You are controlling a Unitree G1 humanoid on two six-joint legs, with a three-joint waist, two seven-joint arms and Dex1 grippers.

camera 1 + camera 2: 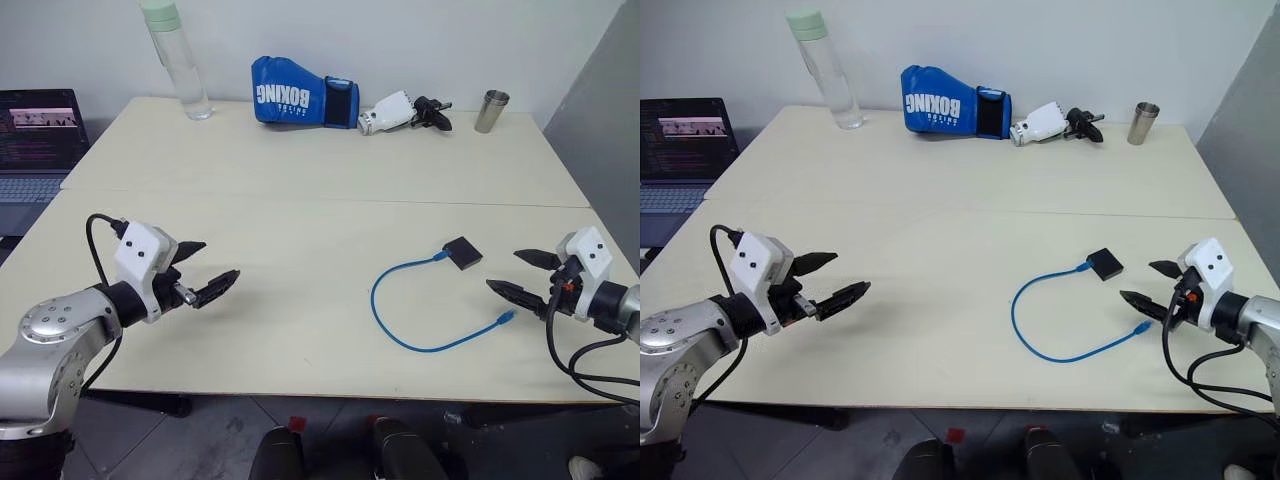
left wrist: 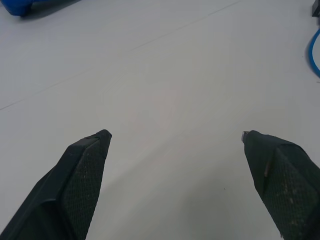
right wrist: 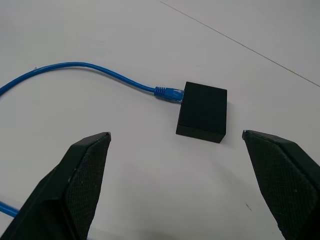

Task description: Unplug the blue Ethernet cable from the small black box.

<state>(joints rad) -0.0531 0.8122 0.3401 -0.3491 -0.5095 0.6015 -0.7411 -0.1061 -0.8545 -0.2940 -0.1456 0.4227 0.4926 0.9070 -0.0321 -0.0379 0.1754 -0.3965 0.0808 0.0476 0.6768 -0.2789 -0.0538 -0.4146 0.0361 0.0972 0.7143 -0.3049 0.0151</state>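
Both pairs of fingers stand spread wide and hold nothing. The right gripper (image 1: 522, 273) hovers over the right edge of the worktop (image 1: 300, 170), pointing inward, and its wrist view looks at a slant down at the small black box (image 3: 202, 111), which lies between and beyond the two fingertips, apart from both. The left gripper (image 1: 205, 268) hangs above the left part of the worktop, well apart from the box.

The blue Ethernet cable (image 1: 385, 318) is still plugged in: its plug (image 3: 169, 94) sits in the edge of the box that faces the worktop's middle. From there the cord loops toward the near edge and curls back to a free plug (image 1: 505, 318) lying just beside the right gripper's lower finger.

To do this step well, one gripper should probably pin or pinch the box while the other takes the plug's body close to the port, not the cord, and pulls straight out along the plug's axis. Whether the plug has a latch tab that needs pressing is too small to make out, so a gentle first tug seems wise. The light box will likely slide if left unheld.
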